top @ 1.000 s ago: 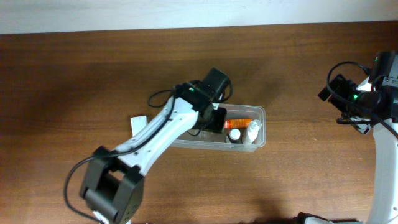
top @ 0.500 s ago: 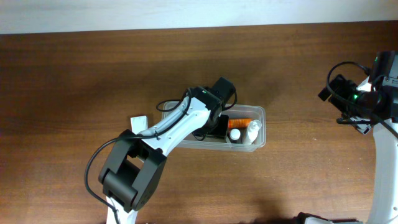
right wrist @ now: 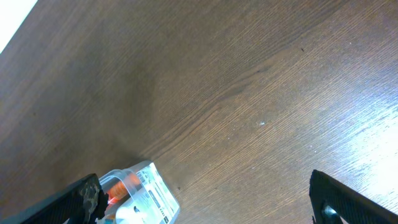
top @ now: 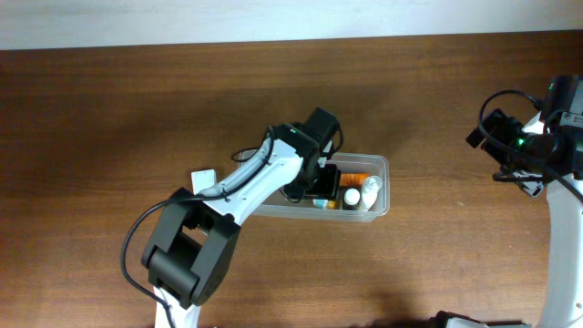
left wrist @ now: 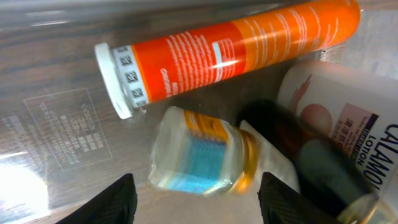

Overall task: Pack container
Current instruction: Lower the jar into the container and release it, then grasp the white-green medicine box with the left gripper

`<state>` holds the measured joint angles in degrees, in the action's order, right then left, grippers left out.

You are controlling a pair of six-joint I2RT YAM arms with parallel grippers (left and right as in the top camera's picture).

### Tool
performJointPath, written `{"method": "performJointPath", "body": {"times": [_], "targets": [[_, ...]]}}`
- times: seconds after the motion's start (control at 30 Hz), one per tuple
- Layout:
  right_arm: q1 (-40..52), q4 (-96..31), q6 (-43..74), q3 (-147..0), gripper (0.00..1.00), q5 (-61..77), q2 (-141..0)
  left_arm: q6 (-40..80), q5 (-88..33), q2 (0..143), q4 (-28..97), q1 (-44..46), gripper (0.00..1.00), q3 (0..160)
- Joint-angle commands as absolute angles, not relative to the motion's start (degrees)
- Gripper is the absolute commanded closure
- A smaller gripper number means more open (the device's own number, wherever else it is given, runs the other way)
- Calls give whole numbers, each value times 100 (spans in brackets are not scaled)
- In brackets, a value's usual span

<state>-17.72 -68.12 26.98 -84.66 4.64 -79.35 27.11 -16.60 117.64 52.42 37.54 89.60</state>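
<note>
The clear plastic container (top: 385,185) stands mid-table and also shows in the right wrist view (right wrist: 152,190). My left gripper (top: 319,185) is inside its left half, open and empty (left wrist: 196,208). Just beyond its fingertips a small jar with a blue label (left wrist: 199,158) lies blurred on the tub floor, apart from both fingers. An orange tube (left wrist: 230,50) lies along the far wall. A white lotion bottle (left wrist: 348,106) and a dark bottle (left wrist: 311,171) lie to the right. My right gripper (top: 487,137) is open and empty (right wrist: 211,208) at the far right, above bare table.
A small white item (top: 202,178) lies on the table left of the tub, beside my left arm. The wooden table's back edge meets a white wall at the top of the overhead view.
The blue-labelled jar now shows loose in the tub below my left gripper. The left gripper shifted slightly inside the tub. The right arm has not moved.
</note>
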Motion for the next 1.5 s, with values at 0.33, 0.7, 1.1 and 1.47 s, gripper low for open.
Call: {"method": "performJointPath", "body": {"times": [0.33,0.7,1.1,1.47], "targets": [[-1806,-6812,2729,-8519,1,491,-7944,2655,73,11034,6320,3310,25,10075],[-1806,-6812,2729,-8519,2,491,-7944,2145,1699,9668,7725,2676,1,10661],[-1806,-6812,2729,-8519,1,491,-7944,3000,773,9675,6840,1127,2,7664],[-1806,-6812,2729,-8519,1,491,-7944,2241,207,9714,5041,845,26,6176]]}}
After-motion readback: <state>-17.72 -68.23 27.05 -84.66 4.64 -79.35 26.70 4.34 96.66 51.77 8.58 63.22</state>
